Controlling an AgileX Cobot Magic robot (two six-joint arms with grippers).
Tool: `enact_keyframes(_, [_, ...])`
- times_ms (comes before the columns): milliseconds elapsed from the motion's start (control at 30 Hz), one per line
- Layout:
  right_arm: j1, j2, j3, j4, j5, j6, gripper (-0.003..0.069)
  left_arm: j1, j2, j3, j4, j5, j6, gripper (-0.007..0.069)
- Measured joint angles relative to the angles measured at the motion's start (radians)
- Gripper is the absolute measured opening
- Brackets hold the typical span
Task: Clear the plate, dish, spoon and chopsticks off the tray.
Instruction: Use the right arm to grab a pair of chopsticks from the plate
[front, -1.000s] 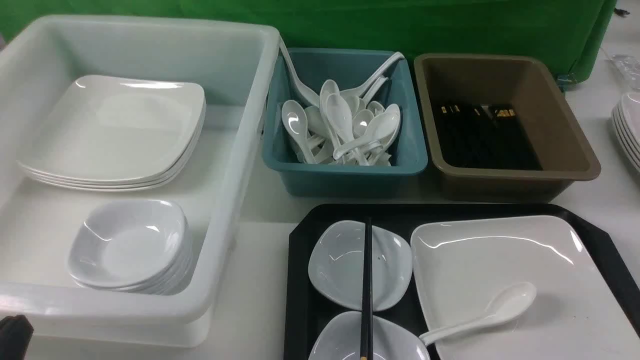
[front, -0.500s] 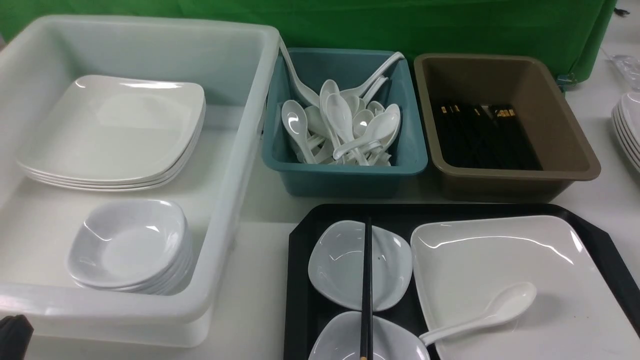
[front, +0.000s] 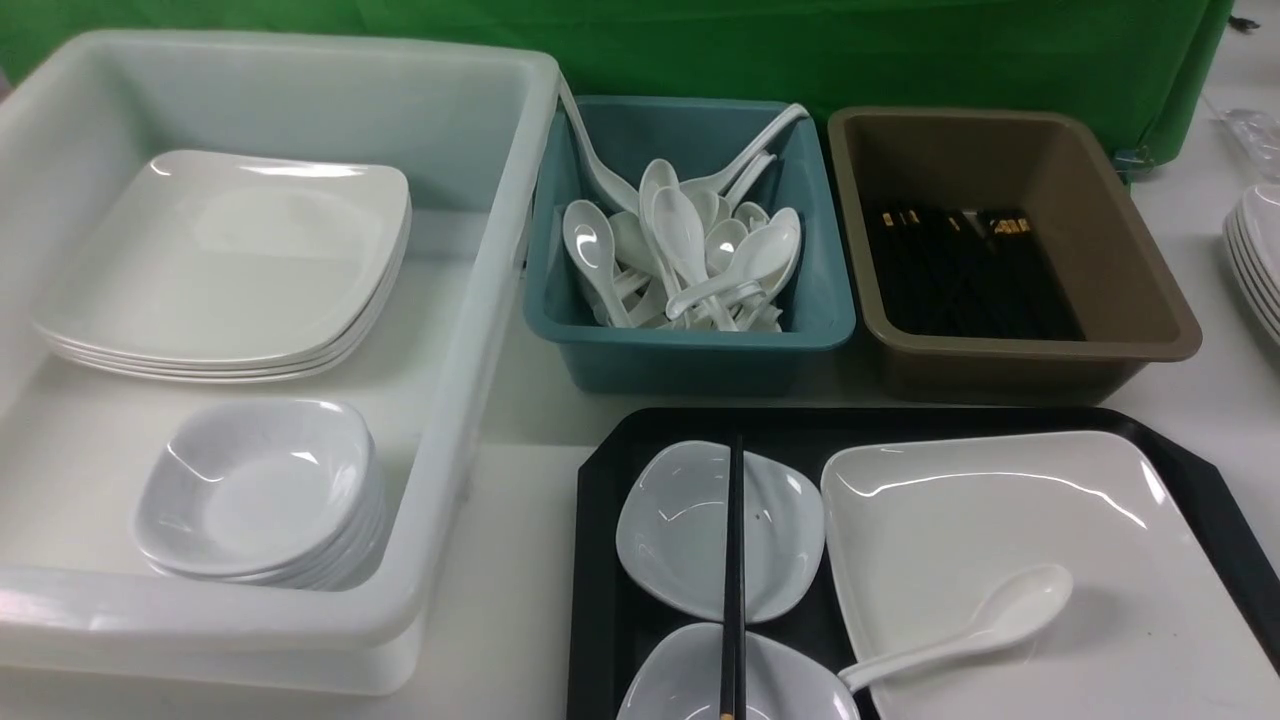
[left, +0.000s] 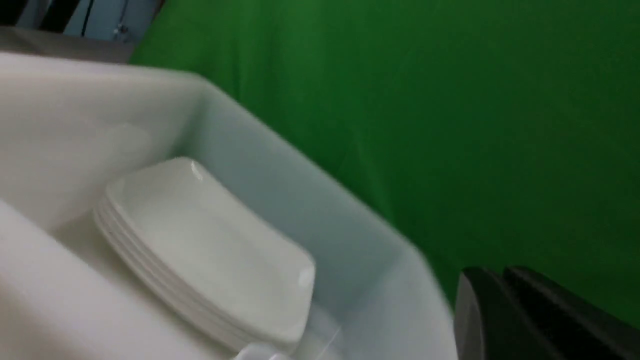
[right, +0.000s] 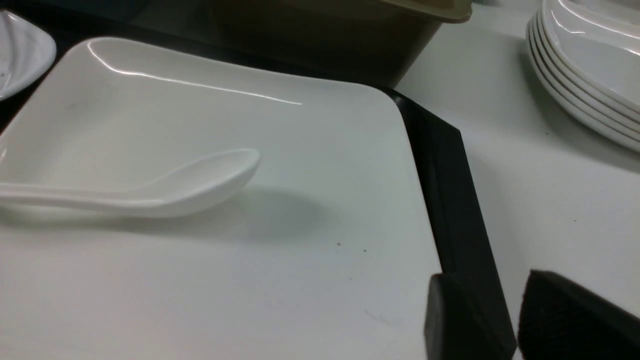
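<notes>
Here, spoon (right: 165, 186) well apart from right hand (right: 492, 292).

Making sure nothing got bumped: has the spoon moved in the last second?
No. The spoon lies where it was, handle reaching the plate's left edge.

The front view's lower edge is cutting off the nearer dish (front: 680, 682), the chopsticks (front: 734, 560) and the plate (front: 960, 540); the left wrist view's tub (left: 310, 190) is looking blurred.

left pincer (left: 500, 287) shut; right pincer (right: 500, 300) parted (empty)
</notes>
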Motion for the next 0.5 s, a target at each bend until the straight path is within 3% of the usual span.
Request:
enact_keyframes(67, [0.001,0.000,0.000,0.070,-0.113,0.082,0.0242,0.000,0.000,0.000,0.001,-0.177,-0.215,0.0017])
enact_keyframes(167, [0.001,0.000,0.000,0.151,-0.225,0.227,0.0242,0.000,-0.002,-0.039,0.019,-0.190,-0.349,0.0017])
enact_keyframes(233, [0.001,0.000,0.000,0.209,-0.342,0.443,0.0242,0.000,0.017,-0.160,0.107,-0.108,-0.427,0.0017])
enact_keyframes(267, [0.001,0.000,0.000,0.213,-0.359,0.475,0.0242,0.000,0.021,-0.174,0.129,-0.087,-0.431,0.0017])
enact_keyframes(300, [0.001,0.000,0.000,0.230,-0.423,0.589,0.0242,0.000,0.084,-0.321,0.246,0.057,-0.456,0.0017])
enact_keyframes(367, [0.001,0.000,0.000,0.235,-0.452,0.625,0.0242,0.000,0.155,-0.471,0.306,0.227,-0.444,0.0017])
enact_keyframes(500, [0.001,0.000,0.000,0.238,-0.479,0.651,0.0242,-0.003,0.379,-0.758,0.287,0.668,-0.194,0.0017])
